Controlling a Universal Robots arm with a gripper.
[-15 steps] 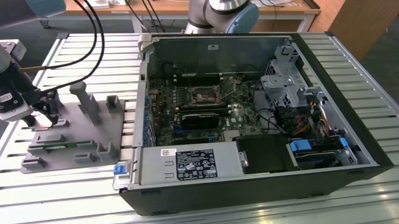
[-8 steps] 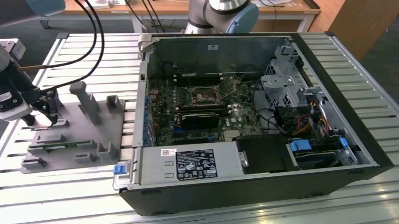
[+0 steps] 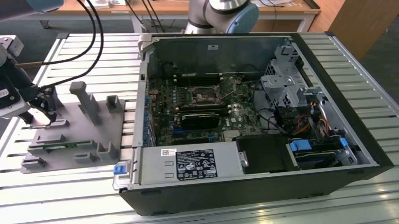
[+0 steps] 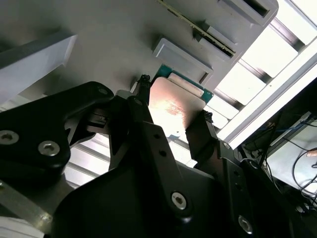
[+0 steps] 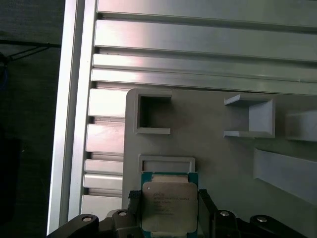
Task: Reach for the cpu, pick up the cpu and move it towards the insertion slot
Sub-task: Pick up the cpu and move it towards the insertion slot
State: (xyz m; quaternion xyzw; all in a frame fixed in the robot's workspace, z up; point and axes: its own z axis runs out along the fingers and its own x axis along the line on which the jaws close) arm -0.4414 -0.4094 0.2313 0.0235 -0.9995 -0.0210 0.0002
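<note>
The cpu [image 5: 169, 206] is a flat square chip with a silvery top and a green rim; in both wrist views it sits between my two black fingers. My gripper [image 5: 169, 203] is shut on the cpu [image 4: 174, 106], one finger [image 4: 142, 96] against each opposite edge. It is over the grey fixture plate [image 3: 81, 135] at the exterior view's left, where my gripper [image 3: 42, 114] hangs low. The insertion slot [image 3: 204, 95], a square socket with a dark centre, lies far off on the motherboard inside the open computer case [image 3: 249, 116].
The grey plate carries raised holders and posts [image 3: 84, 100] and a narrow green memory strip [image 3: 59, 145]. A small frame-shaped holder [image 5: 166, 162] lies just beyond the cpu. The case's metal wall [image 3: 145, 93] stands between the plate and the motherboard. Black cables [image 3: 93, 32] hang above the slatted table.
</note>
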